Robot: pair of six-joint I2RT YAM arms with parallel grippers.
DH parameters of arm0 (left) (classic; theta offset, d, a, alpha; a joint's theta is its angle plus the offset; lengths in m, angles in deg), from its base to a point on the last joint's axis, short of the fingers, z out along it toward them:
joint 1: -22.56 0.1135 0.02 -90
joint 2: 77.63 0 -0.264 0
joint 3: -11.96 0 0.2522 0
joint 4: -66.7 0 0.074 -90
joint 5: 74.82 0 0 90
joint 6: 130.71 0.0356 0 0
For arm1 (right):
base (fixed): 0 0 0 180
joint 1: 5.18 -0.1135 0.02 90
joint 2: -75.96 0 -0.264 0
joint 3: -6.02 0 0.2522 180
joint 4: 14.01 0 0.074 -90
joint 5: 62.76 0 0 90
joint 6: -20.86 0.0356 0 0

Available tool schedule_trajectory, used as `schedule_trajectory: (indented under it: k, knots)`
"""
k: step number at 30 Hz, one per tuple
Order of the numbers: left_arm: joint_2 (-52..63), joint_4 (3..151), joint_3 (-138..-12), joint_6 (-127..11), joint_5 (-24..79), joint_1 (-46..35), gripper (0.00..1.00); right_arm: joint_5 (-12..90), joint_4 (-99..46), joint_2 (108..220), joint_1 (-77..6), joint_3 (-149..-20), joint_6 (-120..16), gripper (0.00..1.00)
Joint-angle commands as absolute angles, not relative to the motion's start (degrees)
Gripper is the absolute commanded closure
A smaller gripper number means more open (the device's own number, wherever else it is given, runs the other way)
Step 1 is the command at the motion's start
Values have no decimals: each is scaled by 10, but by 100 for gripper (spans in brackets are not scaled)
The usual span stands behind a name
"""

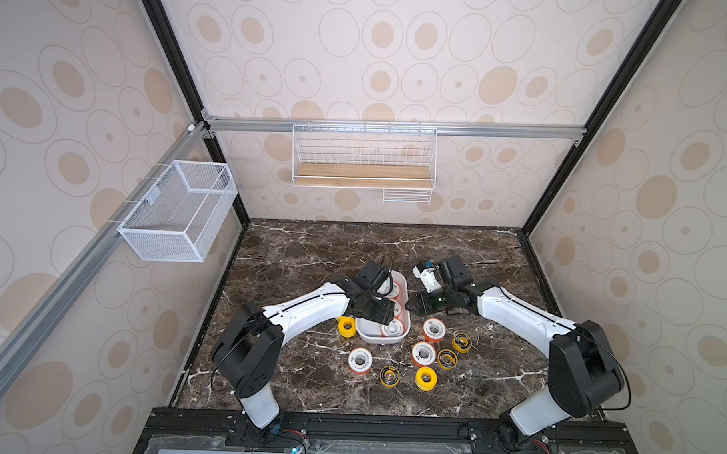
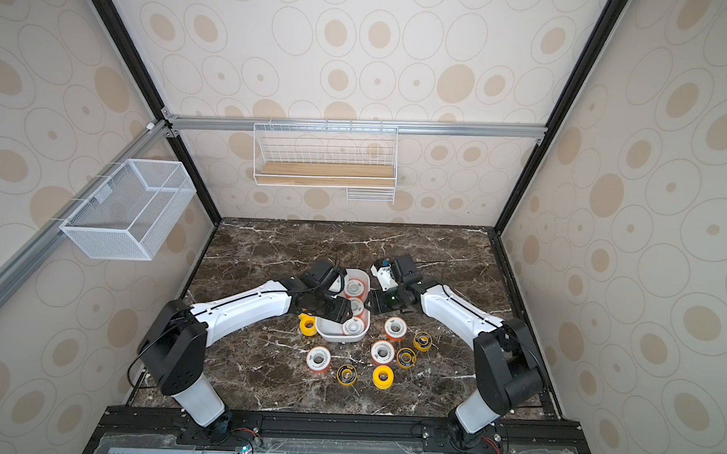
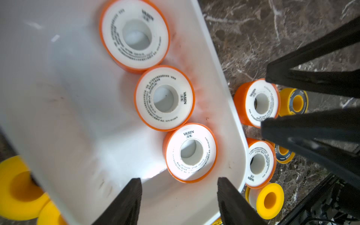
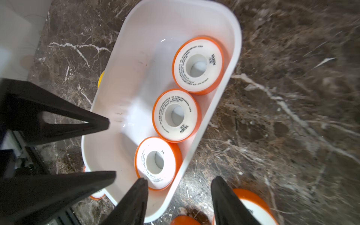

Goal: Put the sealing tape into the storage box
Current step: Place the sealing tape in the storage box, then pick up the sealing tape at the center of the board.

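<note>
Left wrist view: three sealing tape [image 3: 164, 98] spools in storage box [image 3: 78, 97], rest on desk [image 3: 253, 39].
Empty, left end effector [image 3: 180, 181] and right end effector [image 4: 179, 179] gape; crowded together, they may collide.

A: Inside the storage box [image 1: 380, 339]?
B: Three spools [image 3: 164, 98], one row, along its right wall.
A: Outside?
B: Two spools [image 1: 347, 326] just left of it; other spools [image 1: 423, 354] on worktop [image 1: 311, 255], before and right.
</note>
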State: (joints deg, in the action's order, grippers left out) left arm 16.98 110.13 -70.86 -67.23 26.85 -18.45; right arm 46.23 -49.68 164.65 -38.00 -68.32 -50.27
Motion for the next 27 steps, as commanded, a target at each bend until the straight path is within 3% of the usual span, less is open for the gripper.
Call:
schedule_trajectory:
  k: [1, 9, 18, 27]
  knots:
    - [119, 1132, -702, -665, 198, -190, 34, 394, -532, 1615, -384, -667, -526, 41]
    - [0, 1143, -641, -663, 82, -182, 33, 342, -568, 1556, -384, -637, -548, 41]
    - [-140, 1148, -542, -679, 68, -118, 31, 322, -593, 1513, -383, -598, -546, 41]
    - [-214, 1159, -485, -693, 33, -108, 29, 292, -616, 1488, -383, -557, -533, 41]
